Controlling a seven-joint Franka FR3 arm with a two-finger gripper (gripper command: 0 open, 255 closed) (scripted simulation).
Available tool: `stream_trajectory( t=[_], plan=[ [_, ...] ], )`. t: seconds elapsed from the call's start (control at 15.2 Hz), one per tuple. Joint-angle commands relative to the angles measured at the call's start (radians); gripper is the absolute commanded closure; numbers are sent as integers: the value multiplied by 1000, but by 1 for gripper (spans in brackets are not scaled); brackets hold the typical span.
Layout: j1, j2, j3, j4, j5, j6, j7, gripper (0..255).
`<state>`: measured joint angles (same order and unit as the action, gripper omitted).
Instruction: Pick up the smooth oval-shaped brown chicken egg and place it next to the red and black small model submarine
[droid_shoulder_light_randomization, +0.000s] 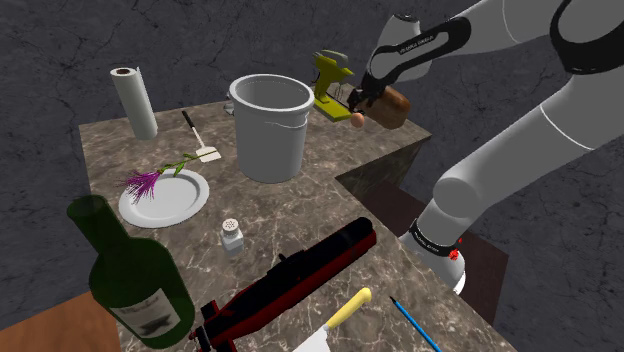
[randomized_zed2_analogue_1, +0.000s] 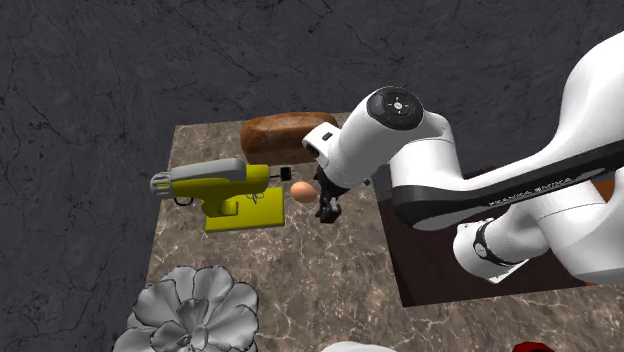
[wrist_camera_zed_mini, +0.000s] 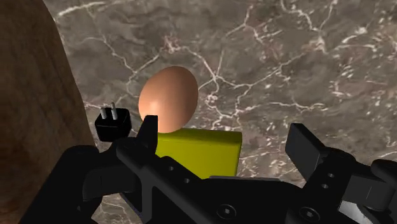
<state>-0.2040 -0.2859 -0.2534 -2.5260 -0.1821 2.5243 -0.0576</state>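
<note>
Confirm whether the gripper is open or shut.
Open: the gripper has its fingers apart in the wrist view; the egg is not clasped.

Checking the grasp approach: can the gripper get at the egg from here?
Probably yes: the open gripper hovers near the egg with nothing between, though the yellow mixer and loaf crowd it.

Exterior views perhaps opposite; egg (randomized_zed2_analogue_1: 303, 191) common.

On the veined brown marble counter (droid_shoulder_light_randomization: 330, 215), the smooth brown egg (droid_shoulder_light_randomization: 358, 119) lay at the far end, just beside the yellow hand mixer (droid_shoulder_light_randomization: 330, 78) and near the brown bread loaf (droid_shoulder_light_randomization: 392, 105). By the shoulder view, the white bucket (droid_shoulder_light_randomization: 270, 128) stood to their left. The red and black model submarine (droid_shoulder_light_randomization: 290, 280) lay well apart at the near edge.
</note>
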Motion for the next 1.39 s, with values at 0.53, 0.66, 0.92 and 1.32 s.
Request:
stream_trajectory(
  t=[0.53, 0.66, 0.92, 1.32],
  plan=[
    [-21, 256, -59, 65, 44, 210, -65, 0],
    [-20, 287, -60, 68, 60, 236, -76, 0],
    [-21, 311, -59, 72, 74, 257, -86, 0],
    [-21, 311, -59, 72, 74, 257, -86, 255]
  ],
)
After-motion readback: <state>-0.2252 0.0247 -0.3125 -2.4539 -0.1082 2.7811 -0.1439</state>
